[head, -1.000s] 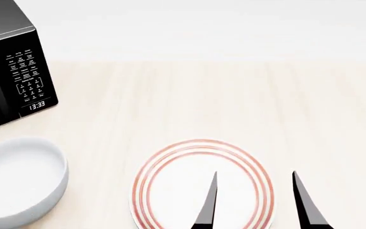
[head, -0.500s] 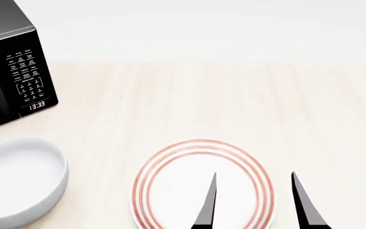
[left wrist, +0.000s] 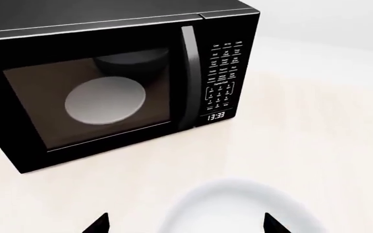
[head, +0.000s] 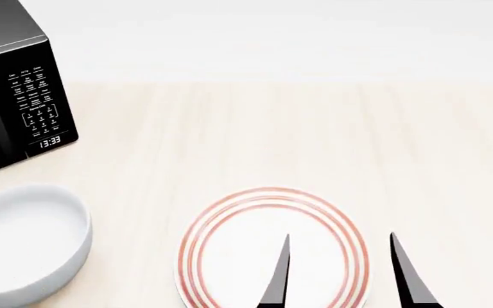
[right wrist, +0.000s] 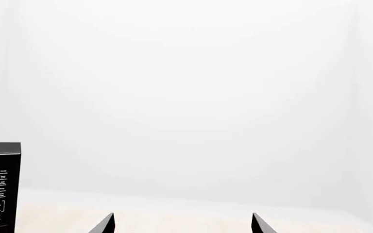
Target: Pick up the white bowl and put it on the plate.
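Left wrist view: my left hand [left wrist: 185,224] hangs above the white bowl [left wrist: 238,206], its two fingertips spread wide to either side of the near rim and not touching it, as far as I can tell. Beyond the bowl stands the black microwave [left wrist: 118,77], door shut, a pale turntable disc [left wrist: 105,100] showing through the glass. In the head view the bowl [head: 25,244] sits on the pale worktop [head: 298,135] in front of the microwave [head: 15,90], with a dark sliver of the left hand just at its far rim. The plate [head: 229,256], ringed in red-orange, lies well apart from the bowl, and my right hand [head: 339,273] hovers over it with fingers wide and nothing between them. I judge the job barely started: the bowl is not yet gripped, not lifted, and the plate is bare. Left to do are closing on the rim, the lift, the carry across and the set-down.
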{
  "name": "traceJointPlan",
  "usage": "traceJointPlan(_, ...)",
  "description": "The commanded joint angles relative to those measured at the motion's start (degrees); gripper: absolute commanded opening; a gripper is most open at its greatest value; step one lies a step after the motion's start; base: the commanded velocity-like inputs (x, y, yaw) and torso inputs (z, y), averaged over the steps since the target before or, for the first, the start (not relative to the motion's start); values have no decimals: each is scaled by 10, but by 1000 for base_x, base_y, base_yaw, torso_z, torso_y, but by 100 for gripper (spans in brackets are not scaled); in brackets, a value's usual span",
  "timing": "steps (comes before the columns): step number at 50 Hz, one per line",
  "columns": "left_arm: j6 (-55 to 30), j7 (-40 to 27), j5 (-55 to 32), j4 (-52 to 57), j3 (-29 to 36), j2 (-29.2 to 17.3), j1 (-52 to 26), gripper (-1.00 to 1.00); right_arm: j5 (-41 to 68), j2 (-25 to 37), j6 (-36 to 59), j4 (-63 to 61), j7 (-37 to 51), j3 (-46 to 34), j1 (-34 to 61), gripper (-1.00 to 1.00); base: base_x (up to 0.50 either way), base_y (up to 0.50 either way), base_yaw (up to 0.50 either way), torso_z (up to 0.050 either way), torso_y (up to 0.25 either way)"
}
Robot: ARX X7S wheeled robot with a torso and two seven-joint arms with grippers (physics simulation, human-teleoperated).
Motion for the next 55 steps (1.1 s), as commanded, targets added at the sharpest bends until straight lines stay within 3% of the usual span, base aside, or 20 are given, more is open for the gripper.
traceJointPlan(1,49,-45,9,-83,-41,8,-15,100,-10,-6,-6,7,-6,9,3,100,0,0,0,0,0)
traceJointPlan(20,115,-86,-18,-190,-48,-5,-24,100,-5,3,-7,10,1,1,6,100,0,0,0,0,0)
traceJointPlan(55,166,-125,-36,-253,-35,-7,-13,100,0,15,-12,14,15,-13,7,100,0,0,0,0,0)
